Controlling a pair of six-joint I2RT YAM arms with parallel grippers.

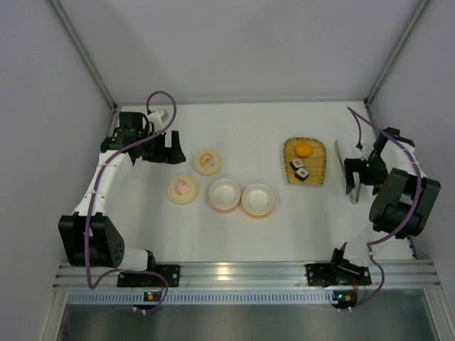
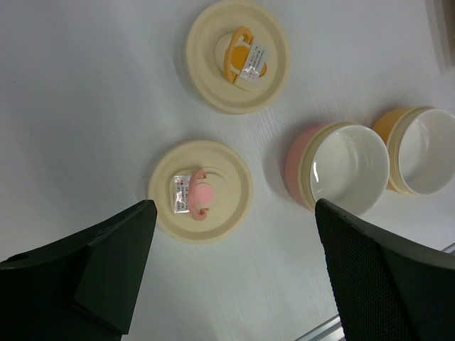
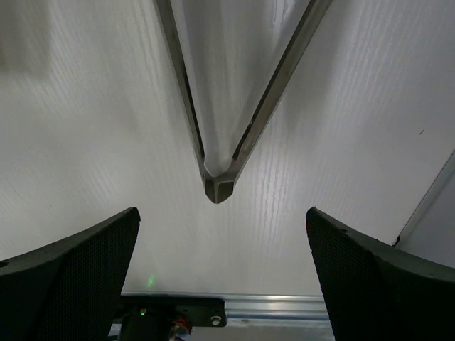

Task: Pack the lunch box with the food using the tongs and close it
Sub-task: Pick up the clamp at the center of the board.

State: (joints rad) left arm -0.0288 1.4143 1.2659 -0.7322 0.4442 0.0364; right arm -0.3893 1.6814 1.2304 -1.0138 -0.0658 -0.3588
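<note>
- Both claws stood wide open, empty: right claw [image 3: 222,234] above the tongs [image 3: 219,181] by the table's right edge, left claw [image 2: 234,213] near the lids [image 2: 201,193].
- Gripping the narrow joined end could make the tongs swivel or skid away.
- Food [image 1: 303,148] lay on the tray [image 1: 317,153]; crooked tongs might fumble it.

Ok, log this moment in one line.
stage: tongs not yet gripped | right hand: open, by tongs' joined end | left hand: open, above pink-knob lid | food: on yellow tray | bowls: empty

Tongs [image 1: 339,152] lie right of the tray [image 1: 318,153] (food [image 1: 303,148] on it); bowls [image 1: 224,193] and lids [image 1: 207,161] lie left.
</note>
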